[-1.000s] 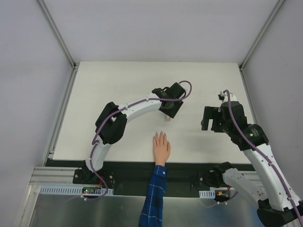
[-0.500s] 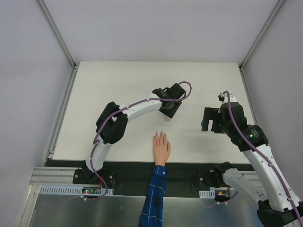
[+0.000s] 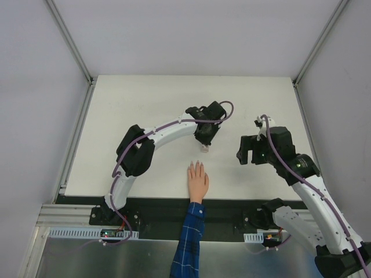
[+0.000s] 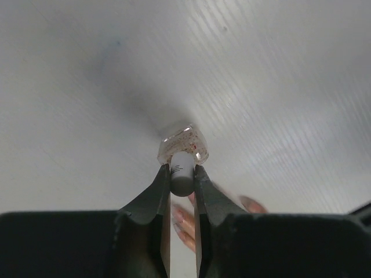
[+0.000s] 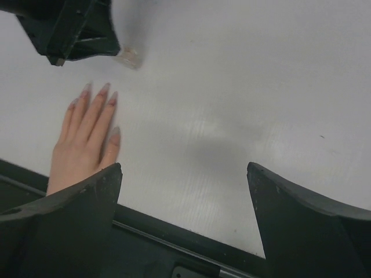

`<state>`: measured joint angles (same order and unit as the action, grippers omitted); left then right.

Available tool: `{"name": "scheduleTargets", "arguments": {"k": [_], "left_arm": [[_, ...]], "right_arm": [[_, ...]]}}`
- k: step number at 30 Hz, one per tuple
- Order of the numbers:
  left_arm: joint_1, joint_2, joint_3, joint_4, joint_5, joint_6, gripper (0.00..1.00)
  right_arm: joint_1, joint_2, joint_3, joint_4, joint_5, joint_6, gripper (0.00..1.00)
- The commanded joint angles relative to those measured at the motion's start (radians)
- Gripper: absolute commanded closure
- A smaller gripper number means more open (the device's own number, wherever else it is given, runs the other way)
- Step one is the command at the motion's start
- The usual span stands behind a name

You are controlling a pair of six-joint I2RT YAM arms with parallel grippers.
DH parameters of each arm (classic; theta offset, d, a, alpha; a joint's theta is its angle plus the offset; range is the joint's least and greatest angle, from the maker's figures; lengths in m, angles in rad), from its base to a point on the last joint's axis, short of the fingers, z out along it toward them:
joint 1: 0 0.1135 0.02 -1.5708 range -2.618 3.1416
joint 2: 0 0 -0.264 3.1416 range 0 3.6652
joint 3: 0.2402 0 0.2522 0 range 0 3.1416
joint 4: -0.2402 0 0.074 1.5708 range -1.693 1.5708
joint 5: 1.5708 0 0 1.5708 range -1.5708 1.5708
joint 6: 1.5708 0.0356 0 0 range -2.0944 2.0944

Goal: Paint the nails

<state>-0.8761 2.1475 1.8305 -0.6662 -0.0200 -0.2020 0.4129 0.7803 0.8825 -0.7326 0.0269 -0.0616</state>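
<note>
As the left gripper (image 4: 182, 168) pinches the polish bottle (image 4: 184, 143), seemingly by its cap, the right gripper (image 5: 184, 168) gapes empty.

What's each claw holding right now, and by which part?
The left claw pinches the polish bottle by its cap; the right claw is open, holding nothing.

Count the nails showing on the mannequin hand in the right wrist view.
5. Four fingertip nails lie in a row near the polish bottle; the thumb nail sits apart, lower right. None looks hidden.
</note>
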Motion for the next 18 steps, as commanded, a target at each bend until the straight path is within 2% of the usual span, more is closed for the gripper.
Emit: {"name": "scheduleTargets", "arguments": {"k": [1, 4, 7, 11, 18], "left_arm": [[0.026, -0.217, 0.047, -0.137, 0.285, -0.036, 1.00], [0.057, -0.331, 0.027, -0.162, 0.426, -0.068, 1.00], [0.078, -0.417, 0.003, -0.187, 0.523, -0.117, 1.00], [0.083, -0.500, -0.045, -0.193, 0.578, -0.172, 1.00], [0.083, -0.540, -0.076, -0.193, 0.612, -0.226, 1.00]], "right_arm": [[0.006, -0.024, -0.055, 0.220, -0.374, -0.128, 0.08], [0.015, -0.042, -0.079, 0.327, -0.546, -0.136, 0.10], [0.043, -0.058, -0.091, 0.407, -0.655, -0.173, 0.14], [0.084, -0.052, -0.113, 0.514, -0.674, -0.201, 0.19], [0.142, 0.022, -0.109, 0.601, -0.700, -0.245, 0.26]]}}
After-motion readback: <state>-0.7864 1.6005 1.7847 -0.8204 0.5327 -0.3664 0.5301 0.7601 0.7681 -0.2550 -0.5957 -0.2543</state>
